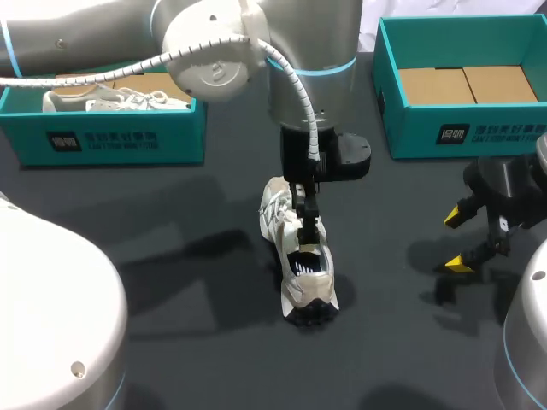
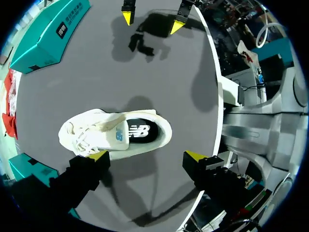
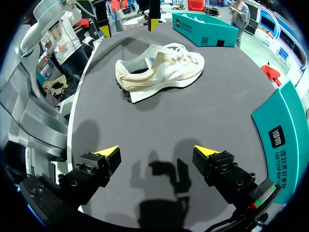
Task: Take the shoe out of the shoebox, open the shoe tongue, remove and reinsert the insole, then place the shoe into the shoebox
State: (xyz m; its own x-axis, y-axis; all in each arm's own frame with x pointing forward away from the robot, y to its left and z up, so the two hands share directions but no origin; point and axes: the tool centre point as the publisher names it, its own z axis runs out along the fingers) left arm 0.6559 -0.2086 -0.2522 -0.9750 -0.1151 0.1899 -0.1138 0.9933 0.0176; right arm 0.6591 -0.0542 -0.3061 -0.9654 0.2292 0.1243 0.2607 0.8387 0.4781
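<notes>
Dark table point(image 1: 171, 256) is bearing the shoe point(image 1: 299, 265), left gripper point(image 1: 306, 222) hanging right over it. From the left wrist, its jaws are gaping wide, empty, above the shoe. From the right wrist, right gripper point(image 3: 157, 153) is gaping empty, well apart from the shoe.

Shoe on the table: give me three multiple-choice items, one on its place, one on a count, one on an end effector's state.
1. Where is the shoe under the left end effector?
A) on the table, between the teal shoeboxes
B) inside the left one
C) inside the right one
2. How many teal shoeboxes are there?
A) one
B) two
C) three
3. The right end effector is:
A) open, empty
B) shut on the shoe
C) shut on an insole
Answers: 1 A, it rests on the dark tabletop; 2 B, one at each side; 3 A, its fingers stand apart over bare table.
</notes>
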